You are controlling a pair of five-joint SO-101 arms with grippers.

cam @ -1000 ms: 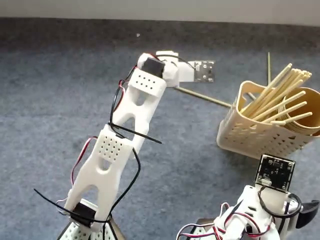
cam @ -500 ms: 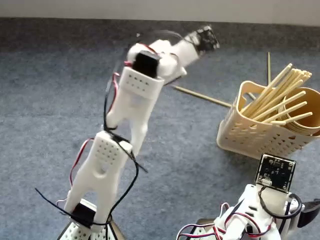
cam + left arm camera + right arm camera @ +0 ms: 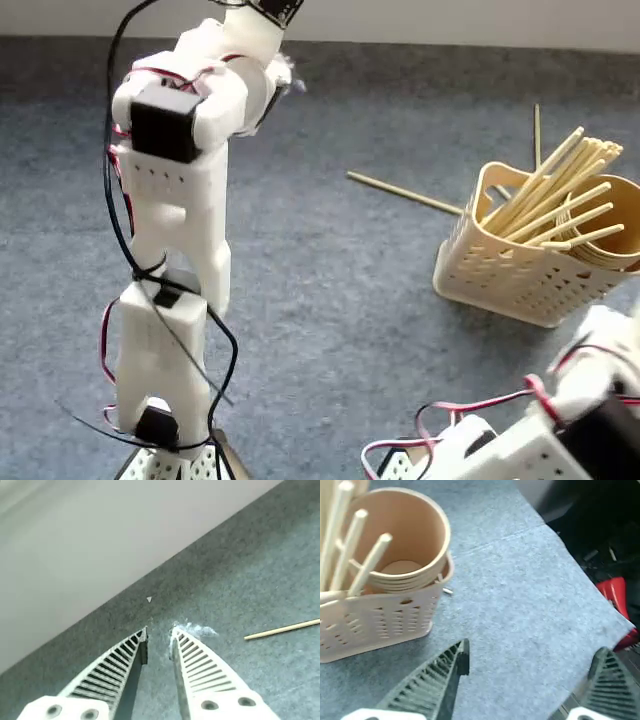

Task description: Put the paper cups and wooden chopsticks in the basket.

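Your left gripper [image 3: 159, 635] well off the basket [image 3: 520, 270], narrowly parted, right gripper [image 3: 535, 650] near it, gaping wide, loose chopstick [image 3: 405, 192] beside it, perhaps two.

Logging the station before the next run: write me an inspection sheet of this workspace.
Surface: grey felt mat, lying flat.
Job's things: basket holds stacked paper cups and a bundle of chopsticks; one loose chopstick lies on the mat beside it, another behind it.
Clutter: white scrap on the mat.
Tools: left tool narrowly open, empty, held high; right tool wide open, empty, near the basket.
Cables: red and black wires along the arms.
Surroundings: pale wall behind; red object beyond the table edge.
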